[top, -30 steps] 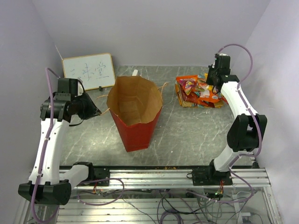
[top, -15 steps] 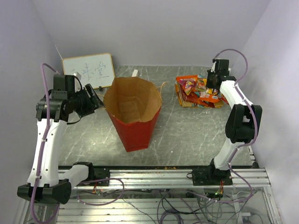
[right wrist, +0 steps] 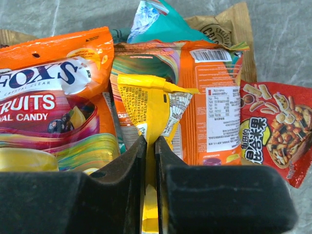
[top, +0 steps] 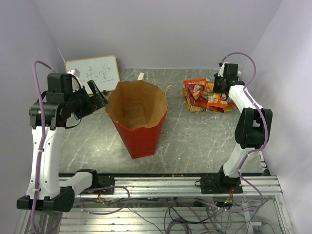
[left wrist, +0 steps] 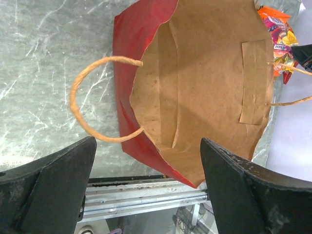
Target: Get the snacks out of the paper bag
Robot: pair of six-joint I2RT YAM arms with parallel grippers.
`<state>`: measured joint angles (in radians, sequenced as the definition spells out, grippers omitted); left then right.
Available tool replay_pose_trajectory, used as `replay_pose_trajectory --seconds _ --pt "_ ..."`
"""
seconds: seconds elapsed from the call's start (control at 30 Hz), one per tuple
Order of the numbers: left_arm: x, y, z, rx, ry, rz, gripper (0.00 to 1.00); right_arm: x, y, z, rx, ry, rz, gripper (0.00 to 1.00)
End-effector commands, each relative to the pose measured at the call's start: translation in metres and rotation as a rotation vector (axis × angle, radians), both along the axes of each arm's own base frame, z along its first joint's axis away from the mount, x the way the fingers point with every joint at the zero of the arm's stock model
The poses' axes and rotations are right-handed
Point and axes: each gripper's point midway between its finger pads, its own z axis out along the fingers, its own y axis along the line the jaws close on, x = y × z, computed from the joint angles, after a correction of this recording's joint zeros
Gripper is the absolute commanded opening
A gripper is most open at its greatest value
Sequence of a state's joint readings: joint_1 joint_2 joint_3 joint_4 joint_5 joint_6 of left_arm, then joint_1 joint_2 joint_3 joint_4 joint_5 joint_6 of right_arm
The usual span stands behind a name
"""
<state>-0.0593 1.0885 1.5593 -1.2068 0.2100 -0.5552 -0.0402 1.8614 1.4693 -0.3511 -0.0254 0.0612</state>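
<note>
The paper bag (top: 139, 124) stands upright mid-table, red outside, brown inside; its mouth (left wrist: 204, 87) gapes and I see no packet inside. My left gripper (top: 99, 96) hovers open just left of the bag rim, its jaws (left wrist: 147, 146) wide apart with nothing between them. The cord handle (left wrist: 78, 102) hangs free. The snacks (top: 204, 97) lie heaped at the back right. My right gripper (top: 222, 95) is low over that heap and shut (right wrist: 150, 139) on a yellow packet (right wrist: 146, 102), beside an orange candy packet (right wrist: 53, 92) and a red one (right wrist: 275, 131).
A small whiteboard (top: 92, 74) leans on the back left wall, close behind the left gripper. The aluminium rail (top: 165, 183) with the arm bases runs along the near edge. Walls close in on the left, back and right.
My left gripper has opened wide and drawn up and back from the bag's left side. The bag's mouth has shifted slightly left. The right gripper has settled onto the snack heap.
</note>
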Motion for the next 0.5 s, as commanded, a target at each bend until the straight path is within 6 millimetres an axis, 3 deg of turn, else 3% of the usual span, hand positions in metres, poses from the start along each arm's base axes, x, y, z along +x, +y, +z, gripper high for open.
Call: replay_pose_trajectory --seconds 0.0,0.2,0.33,0.47 --pt "0.000 0.010 0.015 0.045 -0.036 0.023 0.98 -0.002 0.011 0.001 0.048 -0.018 0.061 0.11" --pt "-0.001 0.012 0.030 0.057 -0.074 0.020 0.98 -0.003 0.010 -0.017 0.052 0.018 0.055 0.13" --pt "-0.003 0.014 0.044 0.073 -0.105 0.019 0.98 -0.001 0.010 -0.008 0.053 0.001 0.050 0.15" --pt "-0.005 0.016 0.054 0.089 -0.126 0.011 0.98 -0.002 0.008 0.007 0.048 -0.011 0.040 0.29"
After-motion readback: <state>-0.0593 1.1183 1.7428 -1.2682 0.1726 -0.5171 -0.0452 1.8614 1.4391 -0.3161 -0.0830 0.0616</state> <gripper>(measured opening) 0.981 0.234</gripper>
